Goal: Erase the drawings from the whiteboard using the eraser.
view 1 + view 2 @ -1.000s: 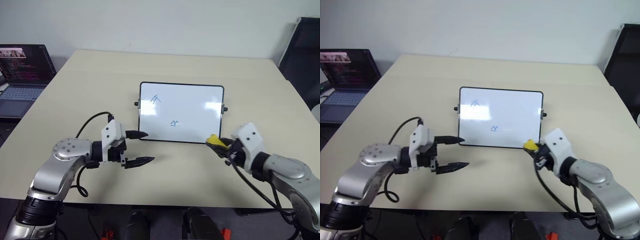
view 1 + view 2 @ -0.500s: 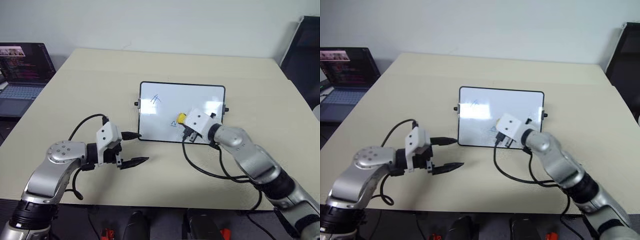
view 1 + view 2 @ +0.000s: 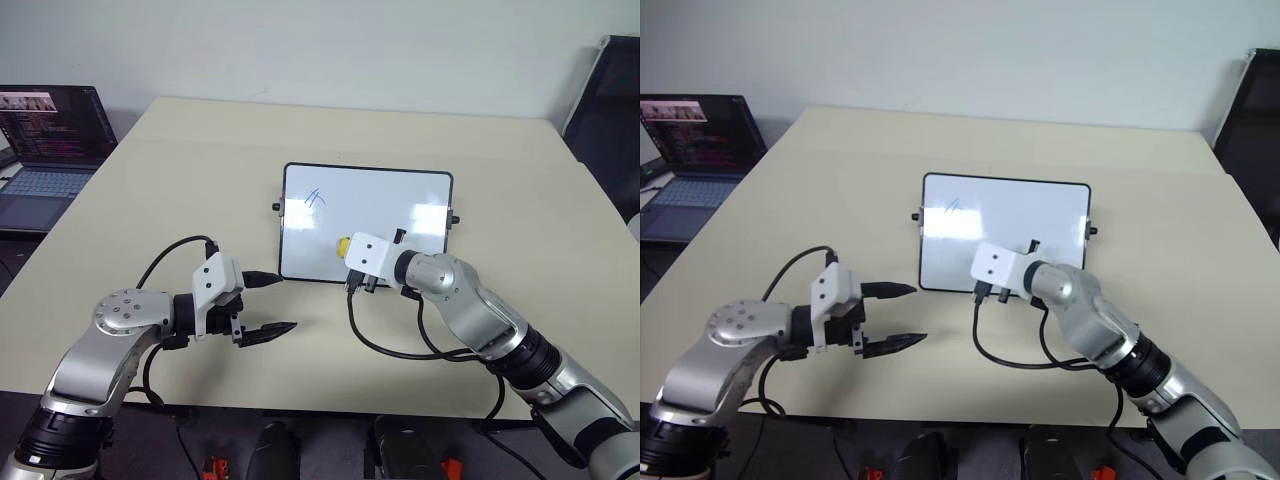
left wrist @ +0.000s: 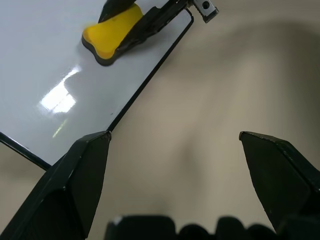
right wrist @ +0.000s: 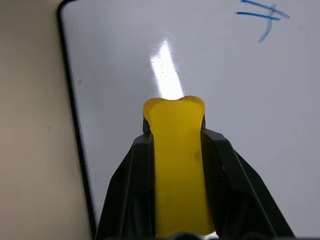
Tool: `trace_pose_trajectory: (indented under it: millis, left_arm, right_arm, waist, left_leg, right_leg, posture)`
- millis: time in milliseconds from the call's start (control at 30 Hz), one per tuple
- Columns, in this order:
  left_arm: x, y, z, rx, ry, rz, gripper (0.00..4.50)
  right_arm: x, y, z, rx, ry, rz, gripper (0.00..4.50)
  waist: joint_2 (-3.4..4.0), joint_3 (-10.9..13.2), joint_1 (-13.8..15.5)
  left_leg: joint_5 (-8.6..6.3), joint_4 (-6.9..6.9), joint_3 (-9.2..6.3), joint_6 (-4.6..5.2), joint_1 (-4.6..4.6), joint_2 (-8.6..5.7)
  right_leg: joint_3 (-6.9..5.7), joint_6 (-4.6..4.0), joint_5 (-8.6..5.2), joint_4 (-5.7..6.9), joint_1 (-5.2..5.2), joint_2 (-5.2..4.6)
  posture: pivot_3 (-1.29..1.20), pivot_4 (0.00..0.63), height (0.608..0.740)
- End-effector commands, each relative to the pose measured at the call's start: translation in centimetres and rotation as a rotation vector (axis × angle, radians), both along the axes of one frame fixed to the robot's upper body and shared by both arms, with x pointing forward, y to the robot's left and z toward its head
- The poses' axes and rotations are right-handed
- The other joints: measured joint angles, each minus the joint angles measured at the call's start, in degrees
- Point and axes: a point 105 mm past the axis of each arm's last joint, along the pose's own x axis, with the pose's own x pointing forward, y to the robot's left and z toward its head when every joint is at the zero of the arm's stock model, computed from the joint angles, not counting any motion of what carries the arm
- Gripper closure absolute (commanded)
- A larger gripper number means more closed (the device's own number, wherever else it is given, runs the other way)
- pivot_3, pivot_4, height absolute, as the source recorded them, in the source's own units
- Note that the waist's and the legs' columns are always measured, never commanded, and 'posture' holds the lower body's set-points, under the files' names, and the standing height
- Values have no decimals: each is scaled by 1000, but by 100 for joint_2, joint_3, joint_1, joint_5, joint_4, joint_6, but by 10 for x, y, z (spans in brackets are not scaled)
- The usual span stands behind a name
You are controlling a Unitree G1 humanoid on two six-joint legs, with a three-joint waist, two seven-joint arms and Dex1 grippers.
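Beige worktop (image 3: pixel 200 190): eraser (image 5: pixel 179 165) is clamped between right fingers (image 5: pixel 220 170) on whiteboard (image 3: pixel 400 195); left fingers (image 4: pixel 75 185) are spread, empty; firm flat strokes are needed.

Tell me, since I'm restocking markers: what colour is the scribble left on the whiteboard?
Blue, thin crossed lines; clearest in the right wrist view.

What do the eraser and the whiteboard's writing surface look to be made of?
Eraser: matte yellow body, likely foam or soft plastic; no shine, rounded edges, dark underside.
Whiteboard: glossy white, probably coated plastic or melamine; it mirrors ceiling lights. Its thin black frame looks plastic.
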Motion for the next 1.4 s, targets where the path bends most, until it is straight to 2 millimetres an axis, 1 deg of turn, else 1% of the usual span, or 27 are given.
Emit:
trace_pose_trajectory:
  millis: [33,133,200,267,333,400,467,533,567,667,733,767,800,867,933,1067,1200,1233,1300,1400]
  left_arm:
    - [1,-4,14,3,-69,-25,0]
    - [2,-5,14,2,-70,-31,0]
    - [3,-5,15,0,-71,-33,0]
    - [3,-6,16,-1,-72,-36,0]
    - [3,-7,16,-1,-72,-39,0]
    - [4,-7,16,-1,-72,-41,0]
    - [4,-8,17,-1,-73,-42,0]
    - [4,-9,17,-2,-74,-44,0]
    - [4,-9,17,-2,-75,-45,0]
    - [4,-11,18,-3,-76,-48,0]
    - [4,-12,20,-4,-78,-50,0]
    - [4,-12,20,-4,-79,-51,0]
    - [4,-13,21,-4,-80,-51,0]
    - [4,-13,22,-4,-80,-51,0]
    - [4,-13,22,-3,-79,-51,0]
    - [4,-15,24,-1,-77,-55,0]
    - [4,-15,25,-1,-79,-55,0]
    - [4,-15,25,-2,-80,-51,0]
    - [4,-13,25,-3,-80,-44,0]
    - [2,-13,24,-2,-77,-41,0]
  right_arm:
    - [4,-17,-1,-44,-2,-26,3545]
    - [-13,-13,-26,-126,87,67,3545]
    - [-17,-12,-33,-141,103,78,3545]
    - [-3,-18,-21,-118,22,-3,3545]
    - [12,-25,-3,-76,-74,-86,3545]
    - [18,-30,6,-61,-108,-115,3545]
    - [18,-33,1,-76,-86,-115,3546]
    - [12,-33,-10,-101,-29,-85,3580]
    - [8,-32,-15,-115,-3,-65,3645]
    - [-8,-24,-32,-165,87,24,3654]
    - [-15,-20,-38,-189,113,65,3659]
    - [-15,-20,-38,-190,110,64,3659]
    - [-9,-22,-34,-181,75,34,3659]
    - [4,-25,-19,-145,-13,-26,3660]
    - [8,-23,-9,-129,-59,-15,3660]
    - [3,-5,-13,-178,-63,86,3661]
    - [1,4,-19,-184,-45,120,3661]
    - [3,0,-21,-185,-34,100,3661]
    - [8,-13,-21,-177,-27,43,3661]
    - [8,-28,-20,-182,-27,8,3661]
  waist:
    - [-1,0,7]
    - [-5,-4,15]
    - [-6,-4,4]
    - [-6,-4,-10]
    - [-6,-4,-30]
    - [-6,-4,-25]
    - [-7,-4,-16]
    - [-10,-6,10]
    - [-10,-6,11]
    - [-11,-7,4]
    - [-11,-7,-3]
    - [-11,-7,-3]
    - [-11,-7,-5]
    - [-11,-7,-15]
    - [-11,-7,-25]
    - [-11,-7,-25]
    - [-11,-7,-25]
    - [-11,-7,-32]
    - [-11,-7,-34]
    - [-11,-7,-12]
  left_leg:
    - [0,1,0,0,0,-1]
    - [0,2,0,0,0,-1]
    - [0,-1,0,0,2,1]
    - [0,-1,0,0,4,2]
    - [1,2,1,0,5,1]
    - [5,6,1,3,6,0]
    - [10,9,1,6,6,-1]
    - [12,11,0,9,7,0]
    - [12,12,0,9,9,0]
    - [12,12,1,9,9,0]
    - [12,9,1,9,9,1]
    - [12,7,1,10,9,2]
    - [12,7,1,10,9,3]
    - [12,8,1,10,9,2]
    - [13,10,1,9,9,1]
    - [17,11,1,13,9,0]
    - [17,9,1,14,9,1]
    - [17,7,1,13,9,1]
    - [17,4,1,14,8,3]
    - [17,4,1,14,8,2]
  right_leg:
    - [0,0,0,0,1,0]
    - [0,1,0,-3,5,-1]
    - [0,1,-1,-3,5,0]
    - [0,0,-1,0,4,2]
    - [3,1,5,2,4,2]
    - [4,4,15,2,4,1]
    - [5,3,24,0,4,1]
    - [1,3,25,-1,0,0]
    - [1,3,25,-3,-2,0]
    - [2,3,24,-6,4,-1]
    - [2,3,24,-5,7,1]
    - [2,3,25,-3,7,2]
    - [2,3,25,-2,6,2]
    - [3,2,25,-2,6,2]
    - [6,0,29,-2,5,2]
    - [5,1,35,-2,3,2]
    - [5,2,34,-3,3,2]
    - [5,2,34,-4,3,2]
    - [5,2,34,-4,3,4]
    - [5,2,34,-4,3,4]
  posture:
    - [0,150,740]
    - [0,150,740]
    - [0,150,740]
    - [0,150,740]
    - [0,150,740]
    - [0,150,740]
    - [0,150,740]
    - [0,150,740]
    - [0,150,740]
    - [0,150,740]
    - [0,150,740]
    - [0,150,740]
    - [0,150,740]
    - [0,150,740]
    - [0,150,740]
    - [0,150,740]
    - [0,150,740]
    - [0,150,740]
    - [0,150,740]
    - [0,150,740]
